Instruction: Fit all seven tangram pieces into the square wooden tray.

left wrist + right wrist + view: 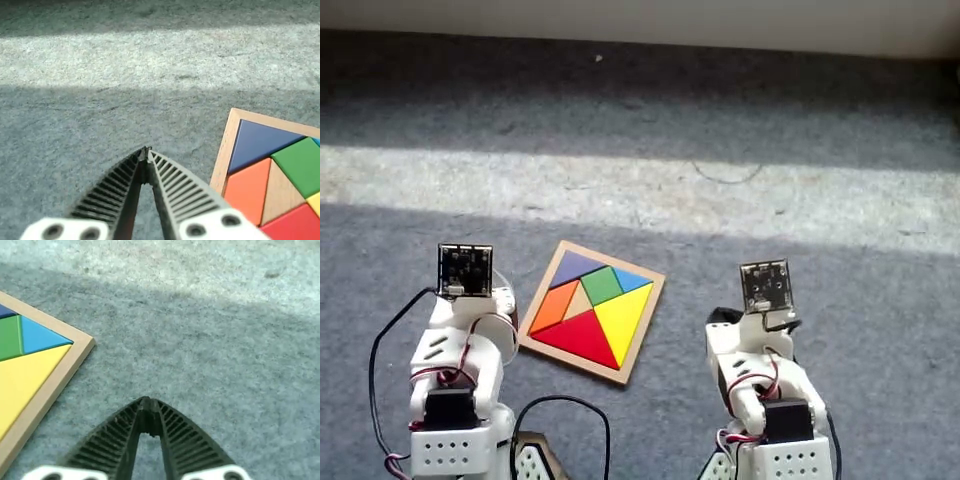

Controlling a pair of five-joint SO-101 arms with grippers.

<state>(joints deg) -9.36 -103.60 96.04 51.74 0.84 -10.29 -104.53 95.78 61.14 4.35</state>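
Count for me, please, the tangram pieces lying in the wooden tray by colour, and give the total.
Red piece: 1
Yellow piece: 1
Orange piece: 1
Green piece: 1
Light blue piece: 1
Dark blue piece: 1
Bare wood piece: 1
Total: 7, all in the wooden tray.

tray [223,150]: pale matt wood | pieces [620,315]: smooth, painted | desk [820,230]: rough cloth | left claw [145,149], right claw [145,400]: ribbed matt plastic

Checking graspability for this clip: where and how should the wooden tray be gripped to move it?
Probably the wooden tray border facing the right gripper, approached from that side: tangram pieces fill the inside, leaving only the thin outer frame free.
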